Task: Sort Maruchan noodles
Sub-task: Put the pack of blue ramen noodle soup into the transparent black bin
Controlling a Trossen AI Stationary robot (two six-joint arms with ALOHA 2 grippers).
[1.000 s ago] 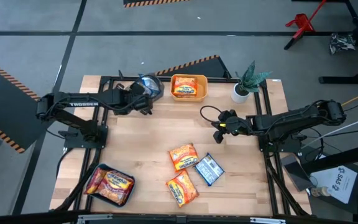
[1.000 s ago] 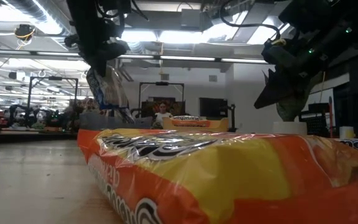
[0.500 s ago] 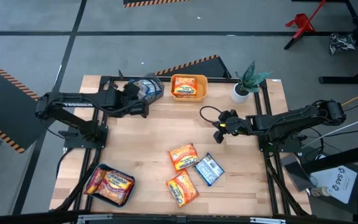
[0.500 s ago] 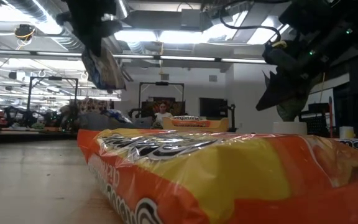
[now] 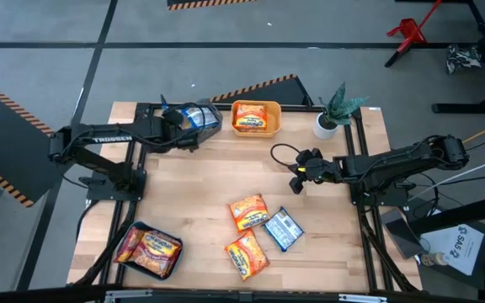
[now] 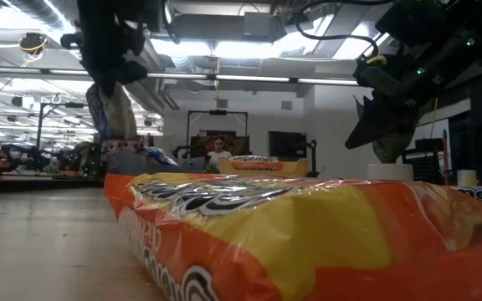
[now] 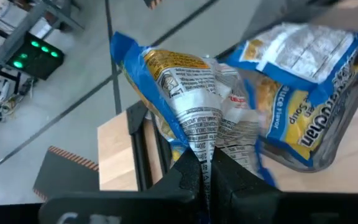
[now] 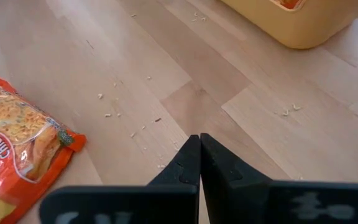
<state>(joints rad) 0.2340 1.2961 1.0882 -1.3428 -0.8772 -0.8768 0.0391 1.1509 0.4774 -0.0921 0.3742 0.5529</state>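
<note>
1. Two arms reach over the wooden table (image 5: 200, 181). The left gripper (image 5: 178, 130), jaws clamped on a blue noodle packet (image 7: 188, 102), hangs beside the clear bin (image 5: 211, 123) at the far left, which holds two more blue packets (image 7: 303, 93).
2. The right gripper (image 5: 297, 180) hovers over bare wood right of centre, jaws pressed together, holding nothing.
3. Two orange packets (image 5: 247, 211) and one blue packet (image 5: 283, 229) lie near the middle.
4. The yellow bin (image 5: 256, 117) at the far edge holds orange packets.

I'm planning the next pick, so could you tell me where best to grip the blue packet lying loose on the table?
Probably from straight above, pinching the blue packet across its narrow width. It lies flat and skewed, its left corner close against an orange packet; the right-hand edge is free.
</note>
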